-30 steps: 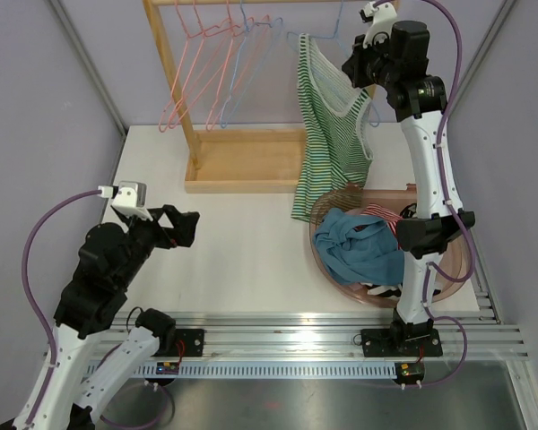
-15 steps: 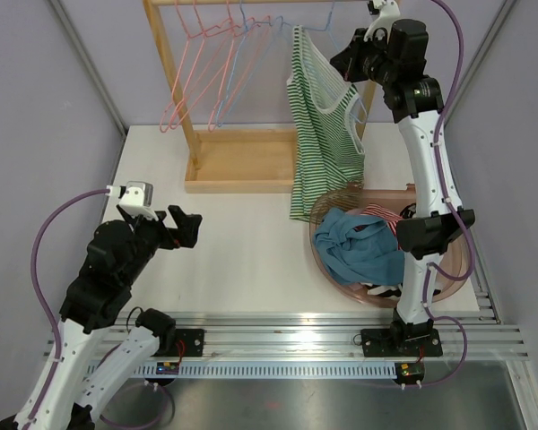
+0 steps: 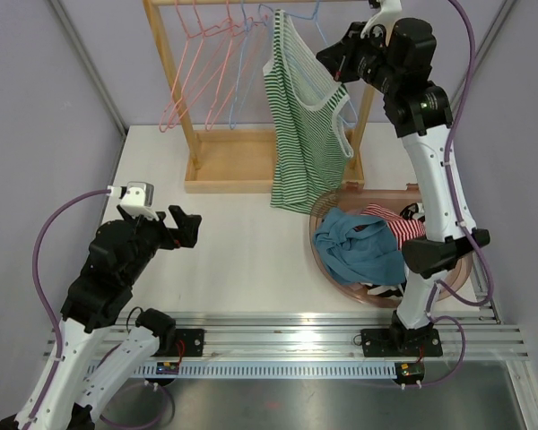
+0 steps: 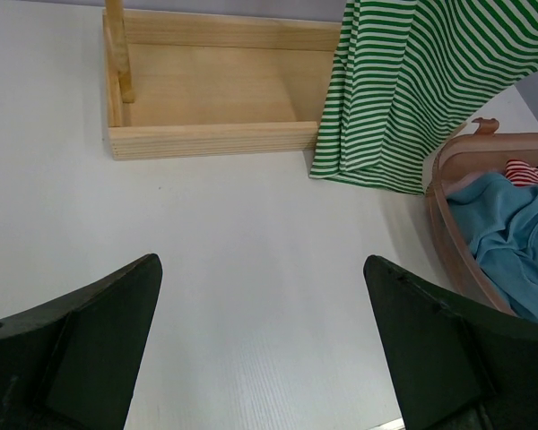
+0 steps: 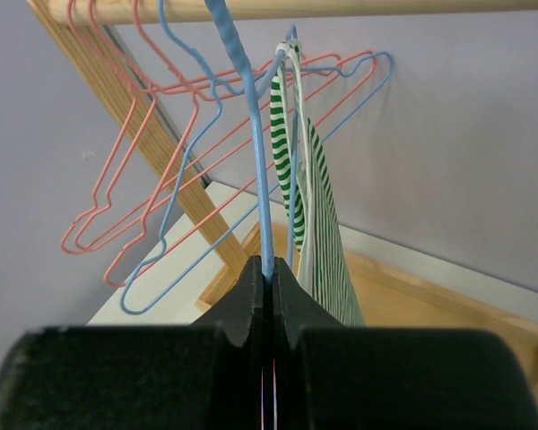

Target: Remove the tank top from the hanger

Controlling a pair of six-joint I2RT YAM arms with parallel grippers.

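Since the right gripper is clamped on the hanger, with the tank top hanging just beyond its fingertips, it should probably hold steady while the left gripper, jaws apart and well below, rises to draw the tank top down.

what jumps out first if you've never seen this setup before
The green-striped tank top hanging from a blue hanger on the wooden rack at the back draws the eye first, with the right hand shut on that hanger's wire. Next comes the brown basket of heaped clothes at front right, while the left hand hovers open over the table on the left.
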